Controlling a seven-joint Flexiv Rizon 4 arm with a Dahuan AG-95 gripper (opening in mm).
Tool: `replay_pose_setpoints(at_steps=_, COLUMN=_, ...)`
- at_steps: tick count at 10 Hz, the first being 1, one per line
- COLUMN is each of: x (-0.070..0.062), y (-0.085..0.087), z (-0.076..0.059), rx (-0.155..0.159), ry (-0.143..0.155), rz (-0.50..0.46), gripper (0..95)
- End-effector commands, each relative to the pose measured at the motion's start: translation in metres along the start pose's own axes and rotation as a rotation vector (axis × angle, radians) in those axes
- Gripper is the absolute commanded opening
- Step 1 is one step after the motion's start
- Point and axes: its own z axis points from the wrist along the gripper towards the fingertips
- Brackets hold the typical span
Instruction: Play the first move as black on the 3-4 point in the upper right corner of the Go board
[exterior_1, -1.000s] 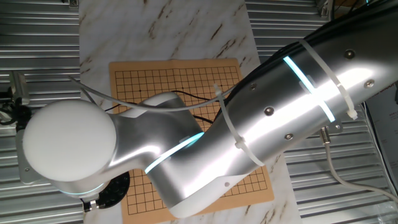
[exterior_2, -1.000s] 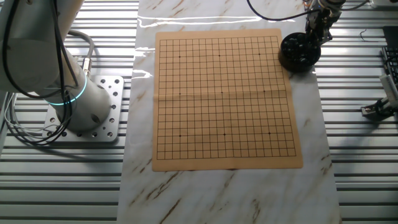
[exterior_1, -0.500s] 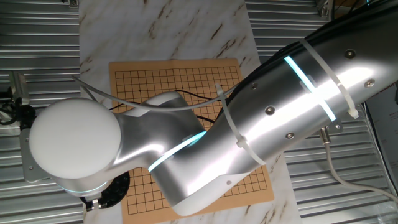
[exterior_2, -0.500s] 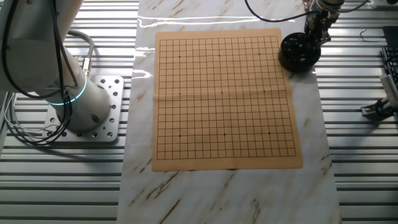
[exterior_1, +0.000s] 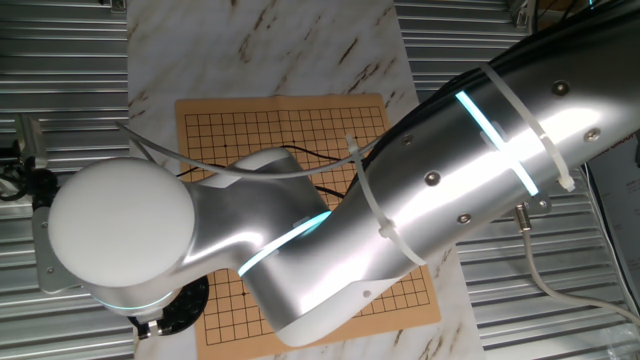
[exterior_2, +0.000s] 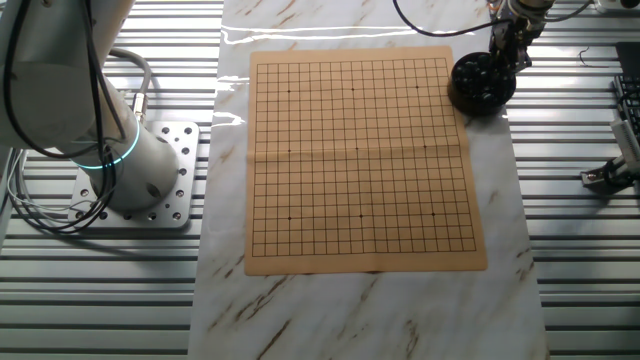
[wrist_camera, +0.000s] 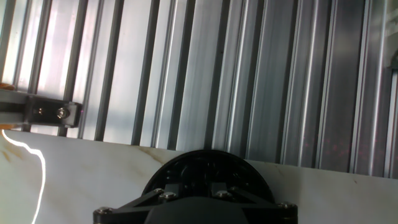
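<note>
1. I read no words, brands or numbers on anything around me.
2. The board (exterior_2: 365, 160) carries only its printed grid and small star dots, no labels.
3. My arm (exterior_1: 420, 190) shows glowing cyan bands, but no lettering.
4. My base plate (exterior_2: 165, 205) bears nothing legible.

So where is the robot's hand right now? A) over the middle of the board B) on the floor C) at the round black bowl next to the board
C: the gripper reaches down at the black bowl beside the corner of the Go board, and no stones lie on the board's grid yet.
</note>
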Motion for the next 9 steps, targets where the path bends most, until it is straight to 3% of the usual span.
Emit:
replay_pose_setpoints(at_steps=1, x=0.0, y=-0.0002, z=0.0005, rx=0.002, ry=-0.002, rz=-0.002, gripper=19.0)
replay_pose_setpoints(at_steps=9, x=-0.0003, y=-0.001, z=0.0026, rx=0.002, ry=-0.008, rz=-0.003, gripper=19.0)
